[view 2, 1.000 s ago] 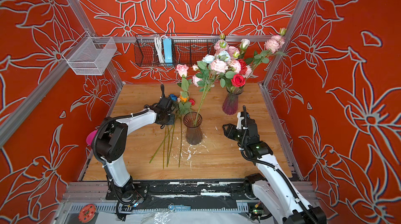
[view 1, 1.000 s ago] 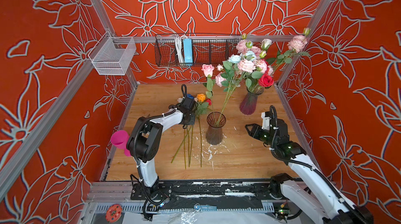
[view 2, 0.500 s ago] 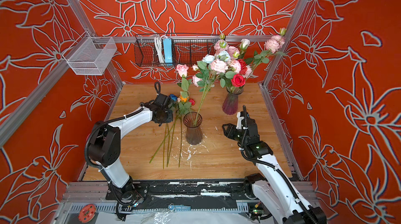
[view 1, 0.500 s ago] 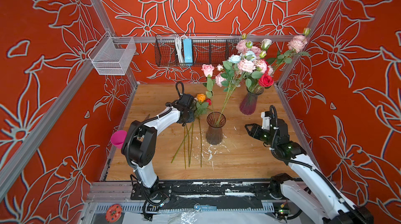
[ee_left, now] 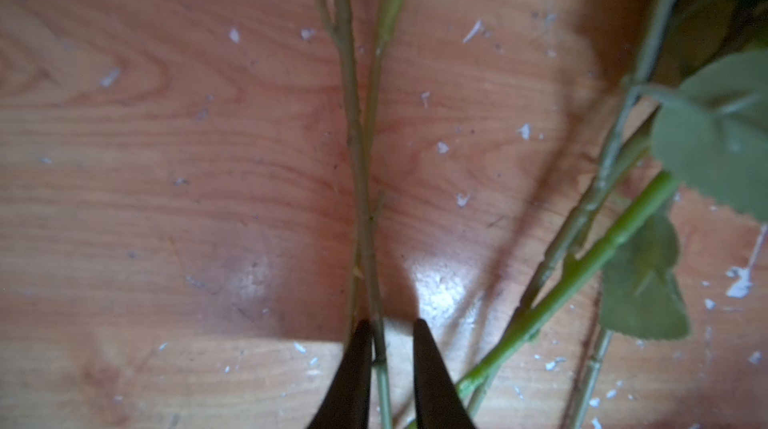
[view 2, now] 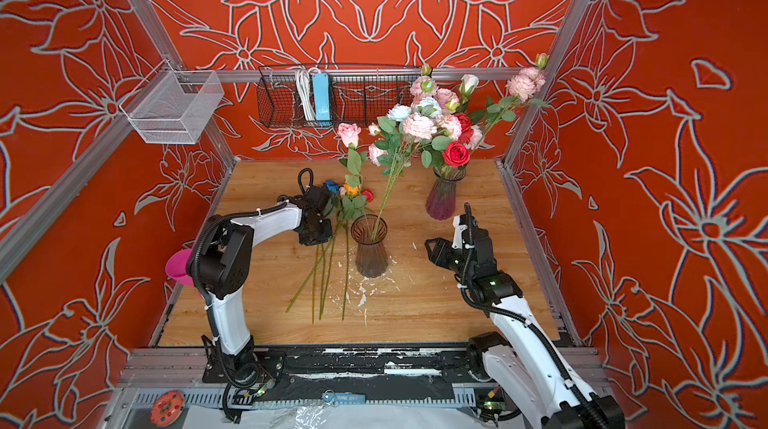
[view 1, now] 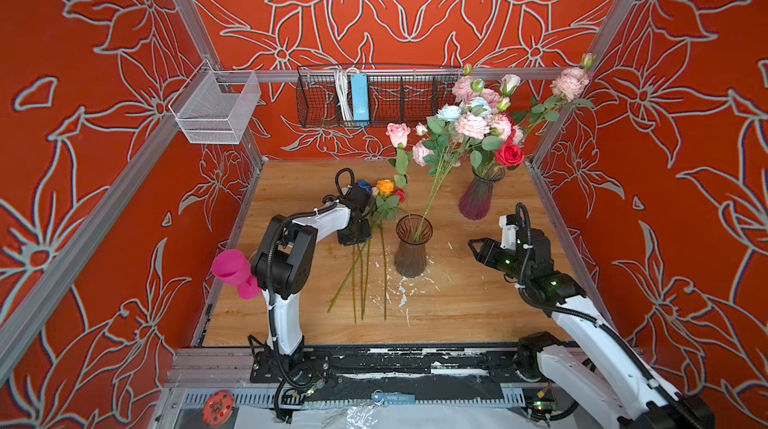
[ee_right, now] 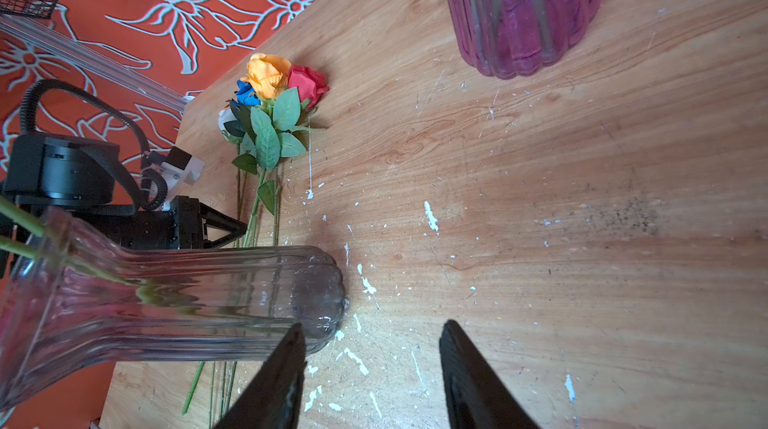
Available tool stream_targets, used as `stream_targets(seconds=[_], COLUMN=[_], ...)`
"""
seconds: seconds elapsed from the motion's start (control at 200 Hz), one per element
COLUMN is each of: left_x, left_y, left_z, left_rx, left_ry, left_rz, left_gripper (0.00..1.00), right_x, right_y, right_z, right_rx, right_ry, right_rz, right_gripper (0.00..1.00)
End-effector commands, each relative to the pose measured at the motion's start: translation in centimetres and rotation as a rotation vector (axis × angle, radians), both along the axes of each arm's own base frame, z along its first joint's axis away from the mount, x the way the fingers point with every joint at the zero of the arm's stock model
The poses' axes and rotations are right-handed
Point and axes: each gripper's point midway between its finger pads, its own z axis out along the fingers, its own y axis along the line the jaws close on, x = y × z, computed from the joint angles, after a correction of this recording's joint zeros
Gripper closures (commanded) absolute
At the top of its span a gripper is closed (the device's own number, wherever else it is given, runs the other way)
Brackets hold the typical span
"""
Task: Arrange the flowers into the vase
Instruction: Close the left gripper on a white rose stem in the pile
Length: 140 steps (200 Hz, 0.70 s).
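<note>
clear vase: standing mid-frame, partly filled
flowers: lying on tabletop, just left of clear vase
right tool: hovering lower right, half-wide, empty
left tool: straddling one stem, narrow gap, not pinching
step: grasping stem
next: likely needing firm pinch, then lifting into clear vase

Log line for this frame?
left gripper open around stem | right gripper open, empty, near vase | other flowers flat on table

Walls are loud orange-red with white flower outlines. The table is warm wood grain with white flecks. The loose roses are yellow-orange, red, blue and white (green leaves). There's a smoky clear vase, a purple vase and a hot-pink cup.
</note>
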Motion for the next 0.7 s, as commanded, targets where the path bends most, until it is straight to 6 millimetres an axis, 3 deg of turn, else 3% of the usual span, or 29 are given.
stream_targets(seconds=[0.0, 0.19, 0.4, 0.696], left_x=[-1.0, -0.4, -0.1, -2.6], left_y=[0.3, 0.3, -0.1, 1.0], left_z=[-1.1, 2.5, 8.3, 14.2], left_rx=[0.019, -0.002, -0.082, -0.155], left_ry=[0.055, -0.045, -0.194, -0.378], left_rz=[0.02, 0.01, 0.028, 0.068], left_gripper=[0.86, 1.0, 1.0, 1.0], right_x=[0.2, 0.4, 0.3, 0.3], right_y=[0.6, 0.5, 0.4, 0.7], right_z=[0.5, 1.5, 1.6, 2.1], right_rx=[0.022, 0.017, 0.015, 0.03], right_ry=[-0.013, -0.037, -0.044, -0.059], right_rz=[0.021, 0.016, 0.011, 0.028], right_gripper=[0.46, 0.47, 0.46, 0.46])
